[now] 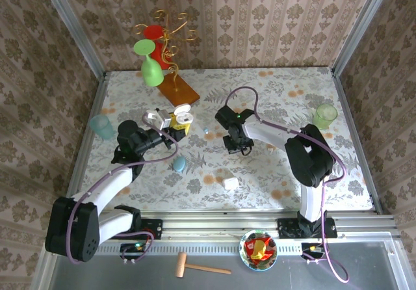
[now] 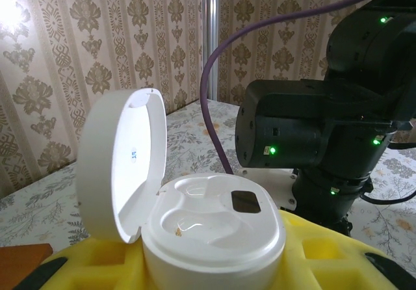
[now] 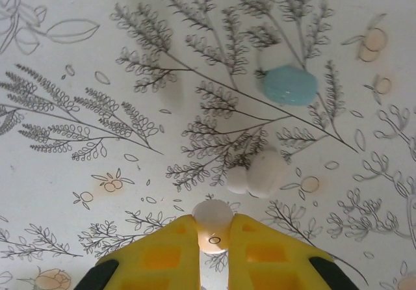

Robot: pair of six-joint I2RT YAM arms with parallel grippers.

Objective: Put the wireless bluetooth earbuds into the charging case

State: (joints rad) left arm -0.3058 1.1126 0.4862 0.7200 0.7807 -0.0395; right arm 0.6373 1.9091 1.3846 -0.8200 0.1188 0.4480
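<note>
My left gripper (image 2: 214, 267) is shut on the white charging case (image 2: 218, 222) and holds it off the table. The case's round lid (image 2: 120, 163) stands open at the left, and both wells are empty. From above, the left gripper (image 1: 173, 125) and the case (image 1: 183, 113) are left of centre. My right gripper (image 3: 212, 228) is low over the tablecloth, its yellow fingers (image 3: 162, 254) shut on a white earbud (image 3: 212, 220). Another white earbud (image 3: 259, 173) lies just beyond the tips, and a pale blue earbud (image 3: 290, 85) lies farther off. In the top view the right gripper (image 1: 238, 144) is near the centre.
A pale blue oval case (image 1: 179, 164) and a white squarish case (image 1: 231, 183) lie on the near part of the table. A teal cup (image 1: 101, 126) stands at the left, a green cup (image 1: 324, 116) at the right. A gold rack with glasses (image 1: 159, 49) stands at the back.
</note>
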